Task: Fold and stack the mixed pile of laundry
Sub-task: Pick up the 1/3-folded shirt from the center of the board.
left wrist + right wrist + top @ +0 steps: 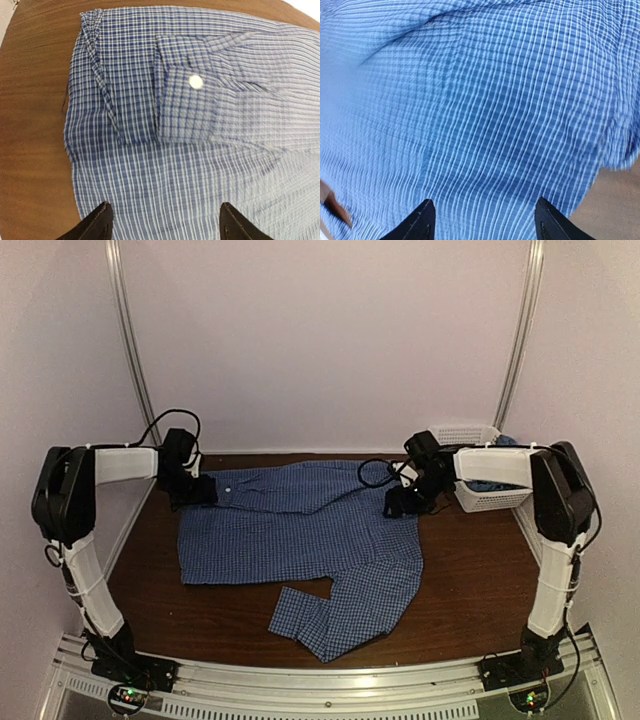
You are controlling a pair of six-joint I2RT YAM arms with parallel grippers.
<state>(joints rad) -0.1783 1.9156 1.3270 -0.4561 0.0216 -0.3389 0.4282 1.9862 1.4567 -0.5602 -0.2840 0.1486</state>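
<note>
Near to far: a sleeve [340,615] of the checked shirt [290,530] trails toward the near edge of the table [470,580], and the body lies spread flat across the middle. At the shirt's far-left corner hangs the left gripper [200,490], and at its far-right side the right gripper [400,505]. Both have their jaws standing wide over the cloth, holding nothing. In the far-right corner a white lattice basket [470,502] holds bunched blue cloth, judged to be the t-shirt [490,483].

The shirt should handle as light, limp and easily wrinkled, sagging wherever it is unsupported. Pinching a doubled hem or a seam at a corner is the likely best hold.

Only the left wrist view resolves the cuff [190,107] with its white button [196,81] folded onto the body. The right wrist view shows mostly fabric. Only the top view shows the basket and the whole outline.
</note>
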